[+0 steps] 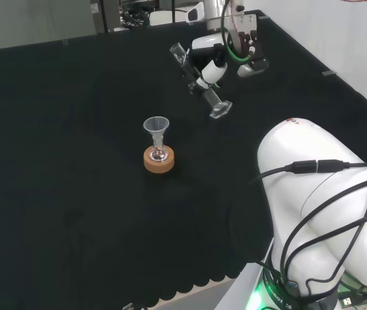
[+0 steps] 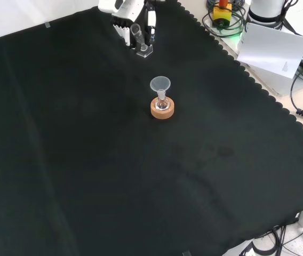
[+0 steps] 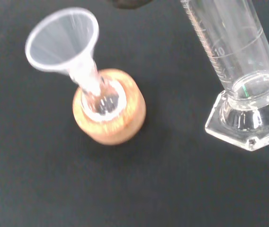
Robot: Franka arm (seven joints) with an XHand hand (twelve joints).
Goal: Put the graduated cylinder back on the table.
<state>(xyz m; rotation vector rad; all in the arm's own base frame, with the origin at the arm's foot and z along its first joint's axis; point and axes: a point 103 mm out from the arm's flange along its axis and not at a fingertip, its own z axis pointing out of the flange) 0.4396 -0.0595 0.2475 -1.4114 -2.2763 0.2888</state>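
Note:
A clear glass graduated cylinder [image 1: 199, 84] hangs tilted above the cloth, its hexagonal foot [image 1: 221, 110] lowest and its mouth up to the left in the head view. The black and white hand [image 1: 214, 70] is shut round its middle. In the front view the hand [image 2: 125, 13] holds the cylinder [image 2: 140, 38] at the top of the cloth. The wrist view shows the cylinder's lower tube and foot [image 3: 246, 118] close up, apparently empty. A small flask with a clear funnel [image 1: 157, 127] in its neck stands on a cork ring [image 1: 159, 160] left of and nearer than the cylinder in the head view.
The arm's white links [image 1: 319, 200] stand at the right of the head view. Black cloth [image 2: 114, 176] lies bare around the flask [image 2: 162, 104]. Cables, a white sheet and equipment [image 2: 271, 45] lie beyond the cloth's scalloped edge at the front view's right.

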